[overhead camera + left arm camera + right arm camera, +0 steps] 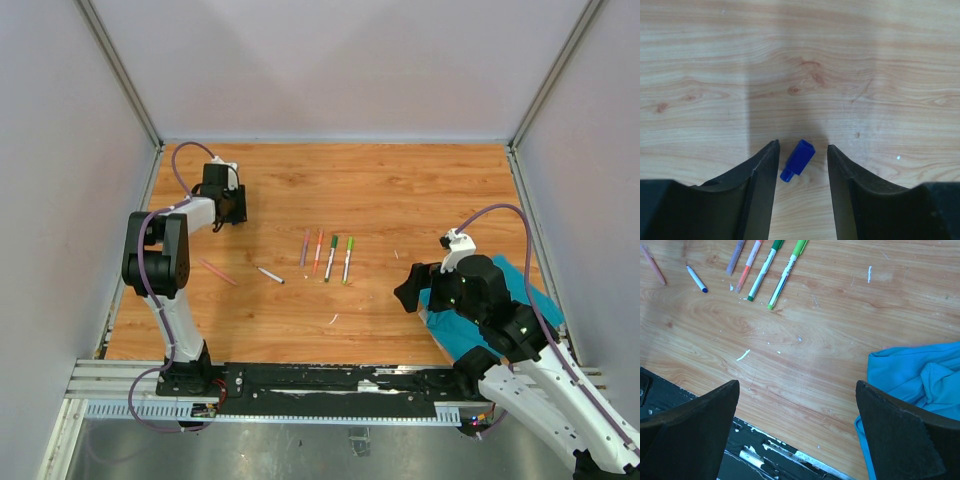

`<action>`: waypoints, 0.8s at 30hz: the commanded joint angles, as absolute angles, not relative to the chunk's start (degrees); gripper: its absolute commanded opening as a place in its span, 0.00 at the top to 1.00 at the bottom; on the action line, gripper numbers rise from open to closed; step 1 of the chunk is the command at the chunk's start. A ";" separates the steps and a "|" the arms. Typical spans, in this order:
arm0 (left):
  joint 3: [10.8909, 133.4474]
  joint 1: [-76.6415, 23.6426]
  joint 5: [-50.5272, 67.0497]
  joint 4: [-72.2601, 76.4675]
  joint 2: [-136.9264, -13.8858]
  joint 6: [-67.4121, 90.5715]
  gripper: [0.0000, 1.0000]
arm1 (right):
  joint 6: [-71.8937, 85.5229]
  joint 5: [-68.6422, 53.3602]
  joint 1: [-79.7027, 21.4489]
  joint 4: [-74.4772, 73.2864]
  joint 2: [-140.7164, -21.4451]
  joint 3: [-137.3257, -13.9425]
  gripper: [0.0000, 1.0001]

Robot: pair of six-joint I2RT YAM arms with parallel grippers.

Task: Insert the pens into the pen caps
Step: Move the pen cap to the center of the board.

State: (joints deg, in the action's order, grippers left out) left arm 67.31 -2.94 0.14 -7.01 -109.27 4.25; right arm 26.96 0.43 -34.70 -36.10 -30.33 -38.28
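**Blue cap lies slanted between the open left fingers**

In the left wrist view, one blue cap (799, 159) lies flat on the wooden table (800, 60), low in the centre of the frame. Its long axis runs from lower left to upper right, with the narrow stub end at lower left and the wider squared end at upper right. The left gripper (803, 146) stands open around it. A dark finger sits on either side, and a strip of bare wood shows between each finger and the cap. In the top view this gripper is at the upper left of the table and hides the cap beneath it.

Six pens (331, 257) show in the top view. Four lie side by side at the centre, nearly upright in the frame: purple, orange, dark green and light green from left to right. Two lie apart at centre left, a pink pen (217, 272) and a blue-tipped pen (270, 275), both slanting from upper left to lower right. In the right wrist view the top edge cuts off the row of four, and I cannot tell whether any of them wears a cap.

The right gripper (796, 385) is spread wide over bare wood, with nothing between its fingers. One teal cloth (910, 375) lies at the right edge of that view, partly cut off. In the top view the right arm covers much of it.
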 commanded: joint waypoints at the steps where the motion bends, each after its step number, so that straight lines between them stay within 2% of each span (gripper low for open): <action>1: 65.25 -2.46 0.98 -7.50 -109.09 3.95 0.52 | 26.50 -0.36 -34.13 -35.13 -30.16 -39.26 0.01; 8: 65.03 -2.46 1.19 -7.81 -109.74 3.88 0.57 | 26.41 -0.35 -34.10 -35.10 -30.09 -39.13 0.01; 19: 63.37 -2.50 1.41 -7.94 -107.87 5.55 0.85 | 26.54 -0.57 -34.18 -35.19 -29.71 -39.00 0.01; 24: 61.58 -2.68 1.03 -7.19 -104.02 7.60 0.94 | 26.65 -0.48 -34.15 -35.30 -29.39 -38.79 0.01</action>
State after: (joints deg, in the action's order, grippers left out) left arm 64.05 -2.70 0.12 -5.26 -107.66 5.52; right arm 26.96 -0.01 -34.70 -35.88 -30.15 -38.28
